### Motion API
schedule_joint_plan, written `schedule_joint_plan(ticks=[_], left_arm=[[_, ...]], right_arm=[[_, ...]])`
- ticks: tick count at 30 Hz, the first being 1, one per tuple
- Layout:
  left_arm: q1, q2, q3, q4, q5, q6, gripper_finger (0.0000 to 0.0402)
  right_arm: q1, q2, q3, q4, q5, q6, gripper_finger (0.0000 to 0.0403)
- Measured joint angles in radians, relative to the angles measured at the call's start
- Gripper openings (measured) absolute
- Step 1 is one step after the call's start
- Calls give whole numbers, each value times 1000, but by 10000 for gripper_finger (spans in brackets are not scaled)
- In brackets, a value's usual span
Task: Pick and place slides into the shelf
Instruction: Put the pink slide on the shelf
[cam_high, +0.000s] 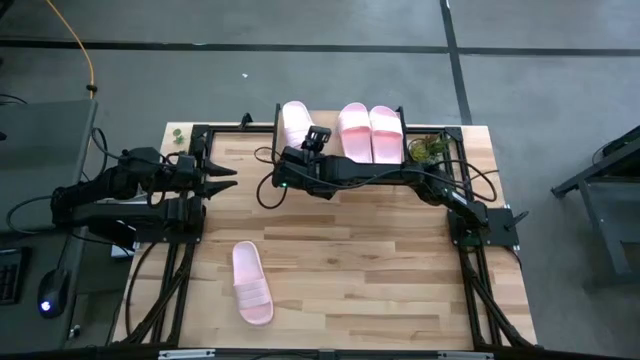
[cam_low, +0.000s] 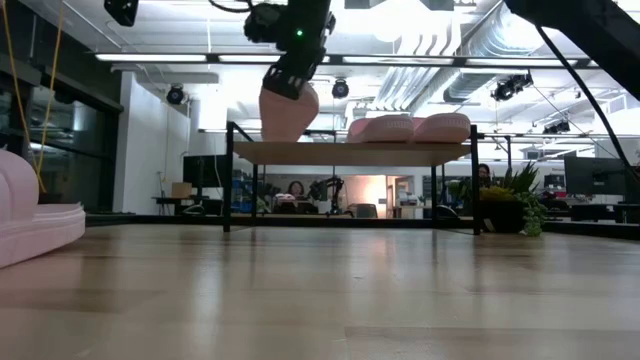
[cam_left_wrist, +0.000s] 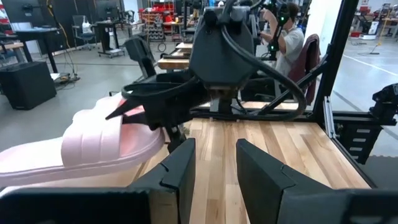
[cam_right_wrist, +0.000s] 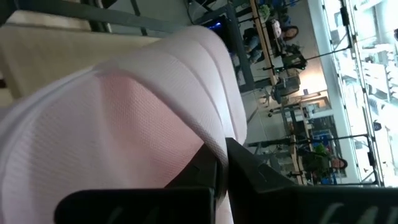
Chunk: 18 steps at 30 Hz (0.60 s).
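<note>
The shelf (cam_high: 440, 135) stands at the table's far edge, and two pink slides (cam_high: 352, 131) (cam_high: 387, 131) lie side by side on its plank top (cam_low: 350, 152). A third slide (cam_high: 294, 122) (cam_low: 288, 112) is tilted over the shelf's left end, with my right gripper (cam_high: 298, 152) (cam_right_wrist: 221, 165) shut on it. Another slide (cam_high: 252, 283) lies sole down on the table near the front. My left gripper (cam_high: 222, 178) (cam_left_wrist: 214, 174) waits open at the table's left, holding nothing. My right gripper pinches the edge of the slide's ribbed strap (cam_right_wrist: 208, 134) between its two fingers, coming from the near side and slanting a little downward. The slide is tilted in the hold. Its lower end (cam_low: 285, 138) is at the shelf's plank; whether it touches, I cannot tell.
A small potted plant (cam_high: 428, 150) (cam_low: 512, 200) stands by the shelf's right end. A little green thing (cam_high: 177, 133) sits at the table's far left corner. Bare tabletop (cam_high: 380, 260) spreads across the middle and right. People (cam_left_wrist: 287, 37) sit in the room beyond.
</note>
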Motion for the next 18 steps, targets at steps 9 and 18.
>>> schedule_joint_plan(ticks=[9,18], left_arm=[[0,44,0,15,0,0,101],[0,68,0,32,0,0,101]], right_arm=[[-15,10,0,33,-15,1,0],[-15,11,0,83,-63,-6,0]])
